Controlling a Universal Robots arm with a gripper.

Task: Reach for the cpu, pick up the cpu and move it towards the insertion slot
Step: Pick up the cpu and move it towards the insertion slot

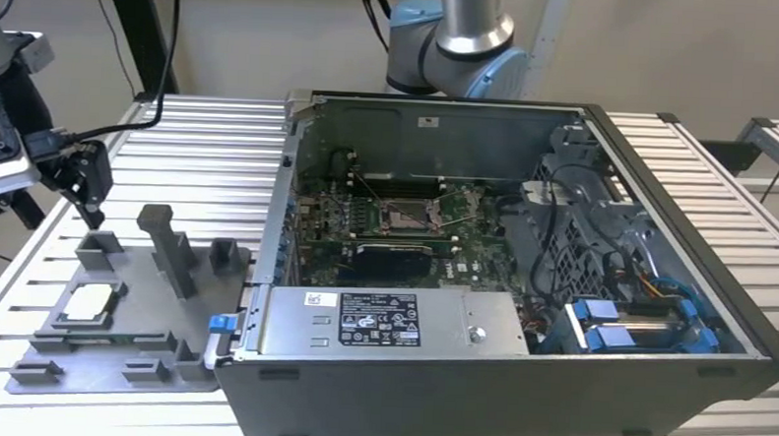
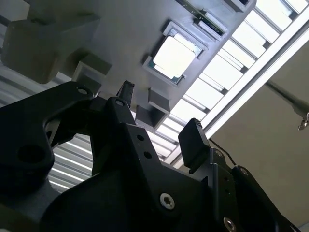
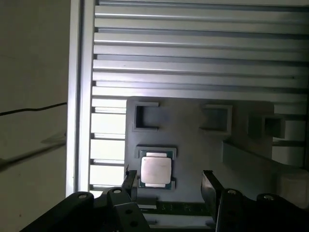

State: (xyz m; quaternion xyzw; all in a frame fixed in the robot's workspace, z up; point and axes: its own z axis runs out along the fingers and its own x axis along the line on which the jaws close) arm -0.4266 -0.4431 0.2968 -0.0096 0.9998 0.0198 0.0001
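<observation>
The cpu is a small silvery square chip lying flat in a holder on the grey fixture plate, at the exterior view's left. It also appears in both wrist views. My gripper hangs above the plate's far end, apart from the cpu, open with nothing between its black fingers. In the second wrist view the gripper stands short of the chip. The insertion slot, a shiny square frame, sits on the motherboard inside the open computer case.
Grey upright blocks stand on the fixture plate between the gripper and the case. The ribbed metal table carries everything. The case's wall rises beside the plate. Cables and blue parts fill the case's right side.
</observation>
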